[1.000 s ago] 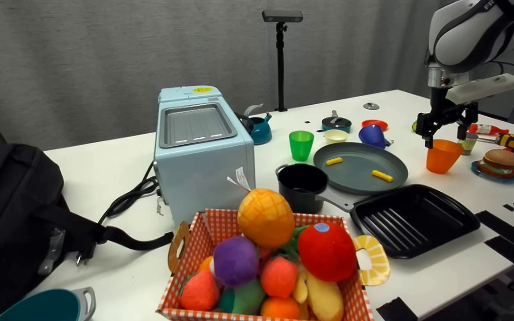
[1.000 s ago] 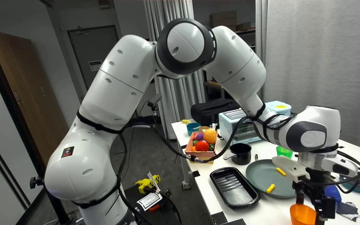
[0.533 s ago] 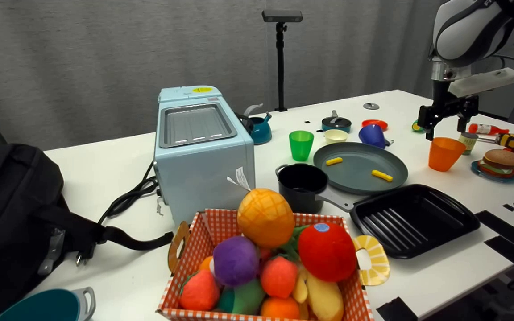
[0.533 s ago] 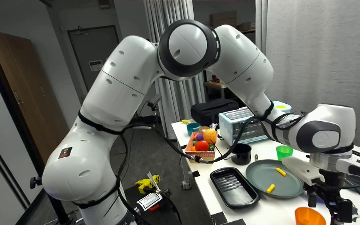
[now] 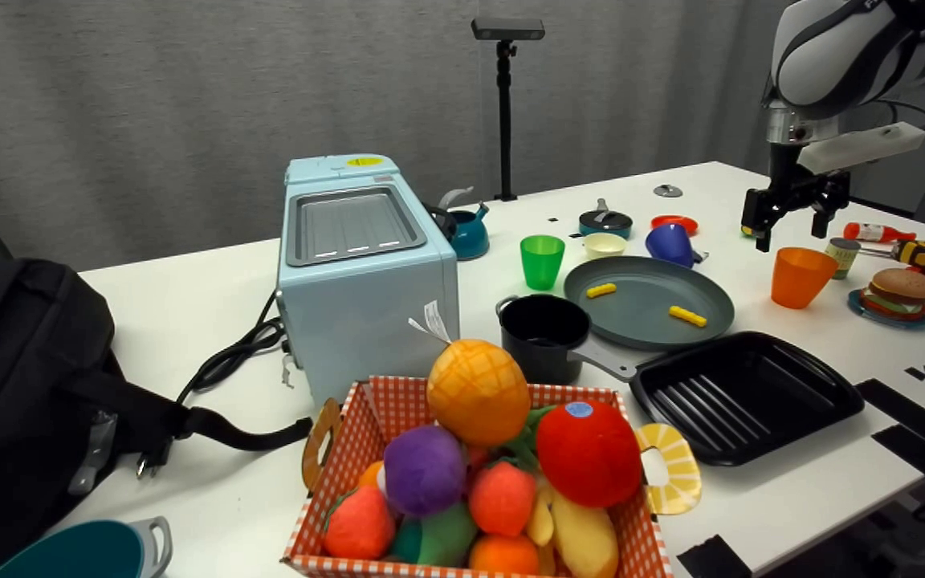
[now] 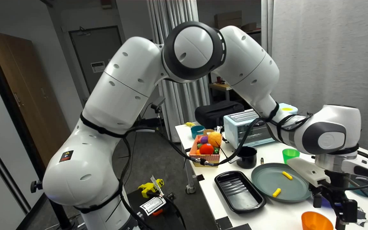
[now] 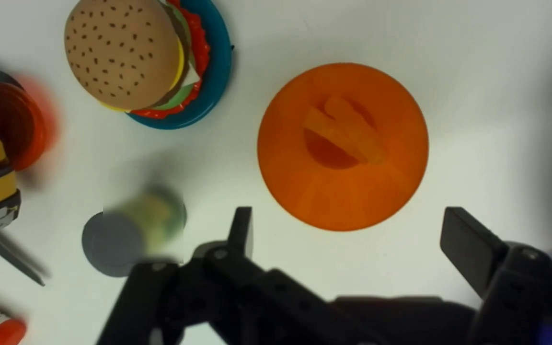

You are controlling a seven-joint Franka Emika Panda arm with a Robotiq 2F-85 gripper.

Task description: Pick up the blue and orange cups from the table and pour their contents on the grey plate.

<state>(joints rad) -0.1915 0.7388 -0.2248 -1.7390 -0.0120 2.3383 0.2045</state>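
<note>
Below the pincer, orange cup.

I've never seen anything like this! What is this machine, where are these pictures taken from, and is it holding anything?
The white jointed machine is a robot arm; its black two-fingered gripper serves as a hand. Two pictures are taken from outside it, the third from its wrist, looking down past the gripper. On the white table are, among other things, an orange cup with stick-like pieces inside, a blue cup, a green cup, a grey plate with two yellow sticks on it, and a basket of toy fruit. Nothing is held: the gripper is open, near the orange cup.
</note>
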